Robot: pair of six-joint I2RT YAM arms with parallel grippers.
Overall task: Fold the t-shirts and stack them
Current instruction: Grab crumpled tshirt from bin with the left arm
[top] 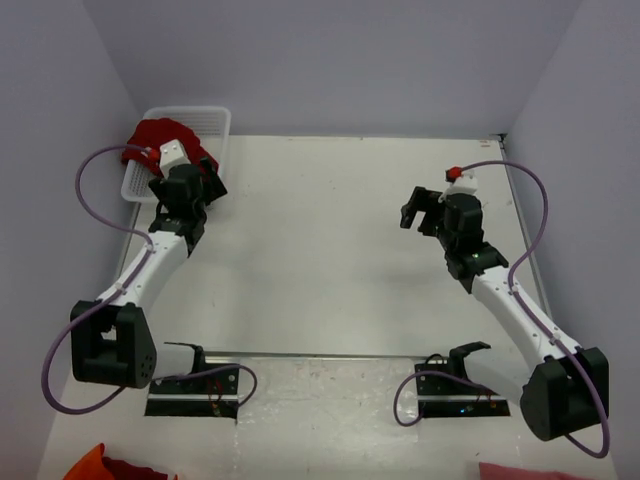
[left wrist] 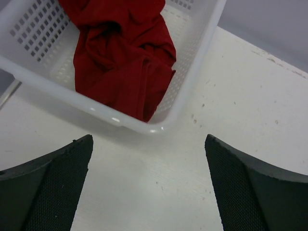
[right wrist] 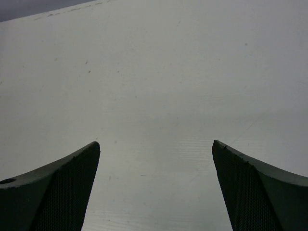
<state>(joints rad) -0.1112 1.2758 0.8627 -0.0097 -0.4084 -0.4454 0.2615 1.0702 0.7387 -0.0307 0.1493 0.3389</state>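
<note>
A crumpled dark red t-shirt [left wrist: 122,57] lies bunched inside the white mesh basket [left wrist: 192,72] at the table's far left corner; from above the t-shirt [top: 160,132] shows over the basket [top: 205,120]. My left gripper [left wrist: 149,144] hovers open just in front of the basket's near rim, with only bare table between its fingers [left wrist: 48,187]. From above the left gripper [top: 195,190] overlaps the basket's near right part. My right gripper [right wrist: 156,144] stands open over bare white table at the right, seen from above as the right gripper [top: 420,205], holding nothing.
Grey walls close in the white table [top: 320,250] on three sides. Red-orange cloth [top: 95,465] lies below the left arm's base at the near edge, and a pink piece [top: 520,470] at the bottom right. Purple cables loop beside both arms.
</note>
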